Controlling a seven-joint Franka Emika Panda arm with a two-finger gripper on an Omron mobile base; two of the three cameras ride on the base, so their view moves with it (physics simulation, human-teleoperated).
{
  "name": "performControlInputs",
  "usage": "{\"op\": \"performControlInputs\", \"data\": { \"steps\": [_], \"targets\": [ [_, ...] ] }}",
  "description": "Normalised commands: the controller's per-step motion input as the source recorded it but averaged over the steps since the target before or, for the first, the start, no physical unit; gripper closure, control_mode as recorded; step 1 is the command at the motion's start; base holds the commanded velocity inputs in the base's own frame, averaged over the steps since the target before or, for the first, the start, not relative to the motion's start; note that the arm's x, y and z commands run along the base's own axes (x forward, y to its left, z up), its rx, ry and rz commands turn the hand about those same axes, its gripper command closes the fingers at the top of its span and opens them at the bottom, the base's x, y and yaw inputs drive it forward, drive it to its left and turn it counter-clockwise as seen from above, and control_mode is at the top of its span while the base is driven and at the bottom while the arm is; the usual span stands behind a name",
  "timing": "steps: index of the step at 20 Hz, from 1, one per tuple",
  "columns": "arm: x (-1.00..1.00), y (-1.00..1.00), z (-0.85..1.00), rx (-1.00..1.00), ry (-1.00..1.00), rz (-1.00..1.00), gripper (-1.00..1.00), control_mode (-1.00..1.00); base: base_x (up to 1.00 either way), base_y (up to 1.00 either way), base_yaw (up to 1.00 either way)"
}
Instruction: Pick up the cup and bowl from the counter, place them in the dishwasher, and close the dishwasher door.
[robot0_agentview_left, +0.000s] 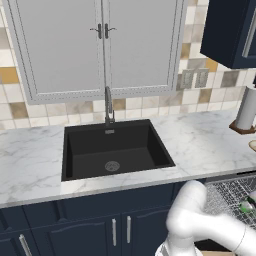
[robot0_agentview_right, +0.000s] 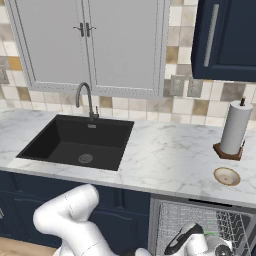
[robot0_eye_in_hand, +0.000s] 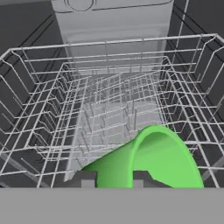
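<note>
My gripper (robot0_eye_in_hand: 113, 180) is shut on the bright green cup (robot0_eye_in_hand: 148, 162), which lies tilted between the fingertips with its open mouth facing the camera. It hangs inside the silver wire rack (robot0_eye_in_hand: 109, 100) of the open dishwasher (robot0_agentview_right: 200, 220). In the left base view the cup (robot0_agentview_left: 246, 206) shows as a green spot over the rack (robot0_agentview_left: 227, 192), beyond my white arm. The cream bowl (robot0_agentview_right: 226, 176) sits upright on the marble counter (robot0_agentview_right: 165, 155), just behind the dishwasher, and appears as a sliver (robot0_agentview_left: 253, 145) at the right edge. The dishwasher door is lowered open beneath the rack.
A paper-towel roll (robot0_agentview_right: 235, 127) on a wooden base stands behind the bowl. The black sink (robot0_agentview_right: 80, 142) with its faucet (robot0_agentview_right: 85, 100) lies to the left. Navy cabinets (robot0_agentview_left: 100, 225) run under the counter. Rack tines rise beneath the cup.
</note>
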Motion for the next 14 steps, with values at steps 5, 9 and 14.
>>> {"op": "performControlInputs", "data": {
  "steps": [5, 9, 14],
  "targets": [
    [0.15, -0.09, -0.44, 0.00, 0.00, 0.00, -1.00, -1.00, 0.00, 0.00, 0.00],
    [0.06, -0.05, -0.49, 0.00, 0.00, 0.00, -1.00, -1.00, 0.00, 0.00, 0.00],
    [0.00, -0.09, -0.47, 0.01, 0.00, 0.02, -1.00, -1.00, 0.00, 0.00, 0.00]
  ]
}}
